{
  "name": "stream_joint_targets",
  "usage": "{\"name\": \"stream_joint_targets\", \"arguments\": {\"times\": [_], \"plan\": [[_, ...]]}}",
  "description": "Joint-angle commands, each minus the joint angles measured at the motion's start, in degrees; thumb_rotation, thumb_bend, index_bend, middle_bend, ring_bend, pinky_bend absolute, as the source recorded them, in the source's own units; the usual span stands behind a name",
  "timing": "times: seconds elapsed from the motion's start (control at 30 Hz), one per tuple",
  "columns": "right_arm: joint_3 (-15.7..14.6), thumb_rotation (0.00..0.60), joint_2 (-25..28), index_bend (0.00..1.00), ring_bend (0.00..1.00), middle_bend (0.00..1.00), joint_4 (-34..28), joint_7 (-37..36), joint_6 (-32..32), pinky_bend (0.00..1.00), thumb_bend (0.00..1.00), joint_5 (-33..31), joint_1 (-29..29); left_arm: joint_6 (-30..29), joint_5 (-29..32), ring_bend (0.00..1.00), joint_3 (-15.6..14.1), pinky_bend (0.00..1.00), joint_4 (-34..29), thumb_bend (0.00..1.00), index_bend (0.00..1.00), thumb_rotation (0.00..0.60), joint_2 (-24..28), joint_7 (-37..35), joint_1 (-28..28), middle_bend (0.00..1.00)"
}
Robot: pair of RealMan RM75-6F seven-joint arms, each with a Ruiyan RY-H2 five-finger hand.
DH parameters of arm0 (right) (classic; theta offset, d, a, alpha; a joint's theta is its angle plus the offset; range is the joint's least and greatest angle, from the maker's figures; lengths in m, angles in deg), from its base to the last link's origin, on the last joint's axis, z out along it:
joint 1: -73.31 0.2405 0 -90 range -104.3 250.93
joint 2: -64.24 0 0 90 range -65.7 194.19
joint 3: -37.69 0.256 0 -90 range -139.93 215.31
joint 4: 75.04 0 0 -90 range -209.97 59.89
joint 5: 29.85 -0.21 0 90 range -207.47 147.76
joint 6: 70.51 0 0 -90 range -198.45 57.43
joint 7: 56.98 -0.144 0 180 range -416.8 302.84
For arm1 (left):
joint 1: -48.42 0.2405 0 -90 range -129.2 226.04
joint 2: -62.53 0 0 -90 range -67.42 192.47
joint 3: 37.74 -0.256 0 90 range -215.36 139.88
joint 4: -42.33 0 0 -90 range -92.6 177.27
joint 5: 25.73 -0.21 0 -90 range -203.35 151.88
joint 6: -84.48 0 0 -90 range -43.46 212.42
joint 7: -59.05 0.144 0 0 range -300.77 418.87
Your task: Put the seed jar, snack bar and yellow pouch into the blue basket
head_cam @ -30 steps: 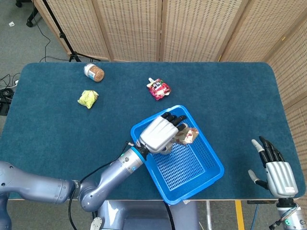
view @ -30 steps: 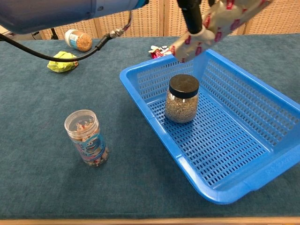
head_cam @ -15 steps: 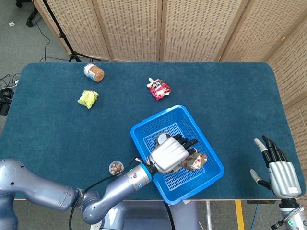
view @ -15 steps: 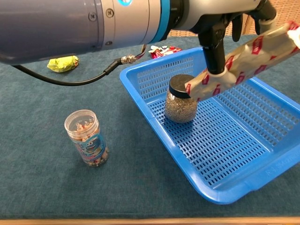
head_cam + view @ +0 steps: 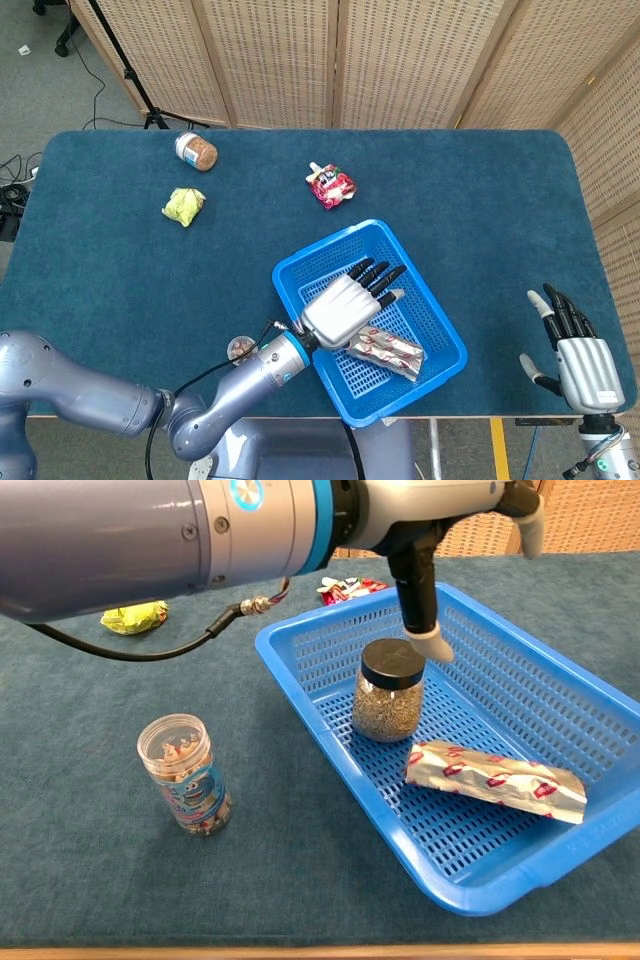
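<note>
Closest to the robot, the right hand (image 5: pixel 584 358) sits at the near right edge of the table, fingers spread and holding nothing, well out of the way of the basket work. Just beyond the near edge there's a clear plastic candy jar (image 5: pixel 186 774) standing upright on the blue felt-like tabletop (image 5: pixel 480 190), not part of the job.

The blue basket (image 5: pixel 310 695) is a rigid plastic mesh tray. Inside it the snack bar (image 5: pixel 495 780) lies flat on the floor near the front wall, a crinkly silver-and-red foil wrapper, loose and not touched by anything. Behind it the seed jar (image 5: pixel 388 691) stands upright, clear glass or plastic with a black screw lid, packed with grainy seeds.

The left hand (image 5: pixel 345 301) hovers over the basket with its fingers fanned out and empty, which looks like a release pose right above the bar.

Further back, the yellow pouch (image 5: pixel 184 206) is crumpled and soft, still out on the table far left, so it's the one left to fetch. Near it lies a small brown-filled jar (image 5: pixel 196 152) on its side, and a red pouch (image 5: pixel 331 185) sits beyond the basket.
</note>
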Motion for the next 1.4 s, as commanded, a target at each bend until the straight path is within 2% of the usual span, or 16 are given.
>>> {"name": "stream_joint_targets", "arguments": {"times": [0.03,0.17,0.47,0.77,0.9,1.03,1.4], "plan": [[0.0,0.6,0.0,0.07,0.0,0.0,0.1,0.0,0.0,0.17,0.31,0.0,0.0,-0.3,0.3,0.04,-0.2,0.11,0.8,0.15,0.2,0.6,1.0,-0.5,0.6,0.0],[0.0,0.6,-0.1,0.07,0.0,0.0,0.2,0.2,-0.2,0.17,0.31,-0.2,0.0,0.2,2.3,0.04,-0.8,0.11,3.0,0.15,0.2,0.6,4.0,-0.9,1.6,0.0],[-0.4,0.6,-0.9,0.07,0.0,0.0,0.1,2.2,-1.3,0.17,0.31,-0.2,0.3,3.0,6.7,0.04,-4.7,0.11,10.1,0.16,0.2,0.6,11.6,-0.4,4.2,0.0],[-0.5,0.6,-1.5,0.07,0.0,0.0,0.2,3.9,-2.1,0.17,0.31,-0.6,0.6,7.0,9.0,0.04,-7.5,0.11,19.1,0.16,0.2,0.6,15.3,-1.5,6.3,0.0],[-0.6,0.6,-1.6,0.07,0.0,0.0,0.1,4.3,-1.9,0.17,0.31,-0.2,0.6,8.0,7.5,0.04,-9.1,0.11,24.0,0.15,0.2,0.6,15.2,-2.2,7.5,0.0],[-0.7,0.6,-1.8,0.07,0.0,0.0,0.0,4.6,-1.7,0.17,0.31,0.3,0.5,10.6,9.2,0.04,-10.0,0.11,29.0,0.15,0.2,0.6,14.1,-3.5,8.7,0.0],[-0.9,0.6,-2.2,0.07,0.0,0.0,0.0,6.2,-2.4,0.17,0.31,-0.1,0.6,14.7,7.9,0.04,-12.7,0.11,40.2,0.16,0.2,0.6,8.9,-3.0,10.0,0.0]]}}
